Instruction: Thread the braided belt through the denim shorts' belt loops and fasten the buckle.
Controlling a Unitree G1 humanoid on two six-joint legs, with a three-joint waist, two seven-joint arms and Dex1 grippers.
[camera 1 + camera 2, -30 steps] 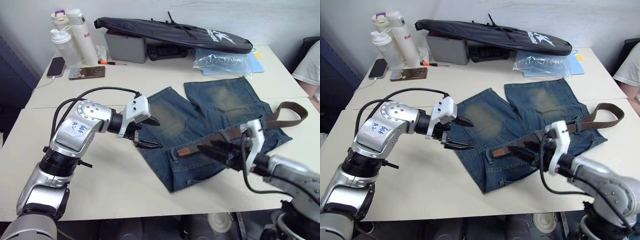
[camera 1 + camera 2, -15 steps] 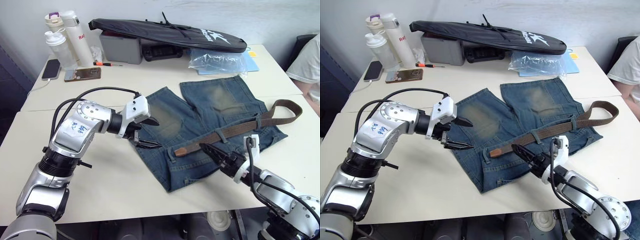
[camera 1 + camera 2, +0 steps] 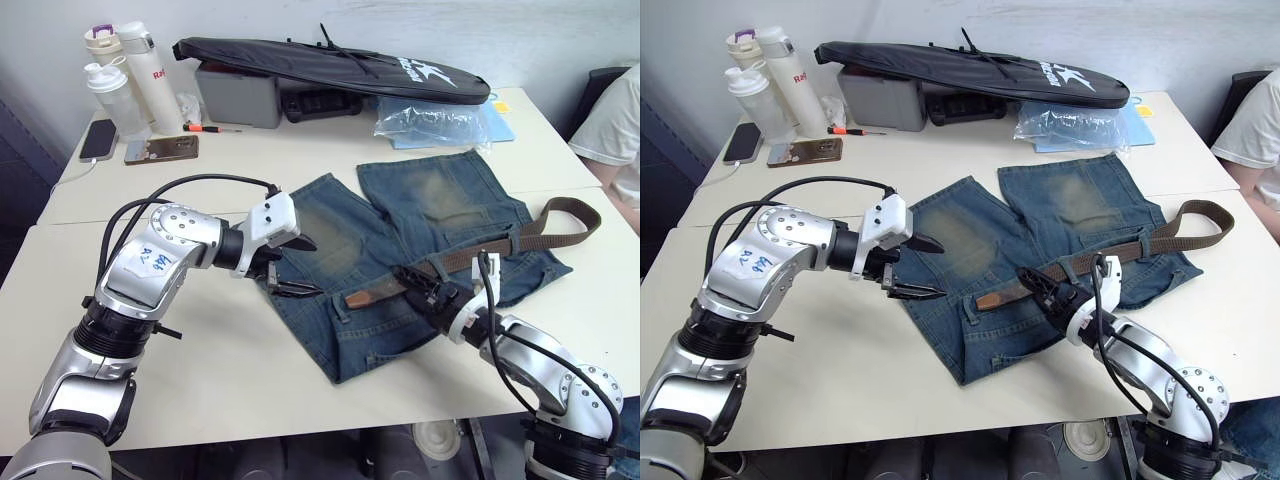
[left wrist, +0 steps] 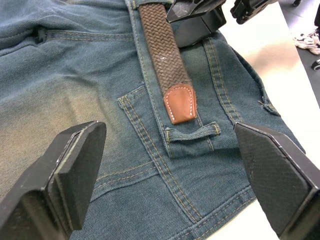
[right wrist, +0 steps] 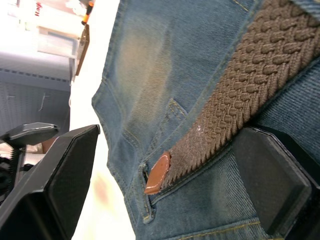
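Observation:
The denim shorts (image 3: 430,215) lie flat on the table, waistband toward me. The braided belt (image 3: 545,228) runs along the waistband under a belt loop (image 3: 1145,243) and curls off to the right. Its tan leather tip (image 4: 180,102) stops just short of another belt loop (image 4: 192,134). My right gripper (image 3: 408,278) is open, low over the belt close to that tip, with the strap (image 5: 235,120) between its fingers. Open too, my left gripper (image 3: 303,267) hovers at the shorts' left edge, holding nothing. The buckle is out of view.
At the table's back stand bottles (image 3: 125,70), a phone (image 3: 97,140), a grey box (image 3: 238,95), a long black bag (image 3: 330,62) and a plastic bag (image 3: 440,120). A person's sleeve (image 3: 612,120) shows at the right edge.
The camera has shifted slightly. My right gripper has moved forward and left onto the belt near its tan tip. The left gripper and the shorts have stayed put.

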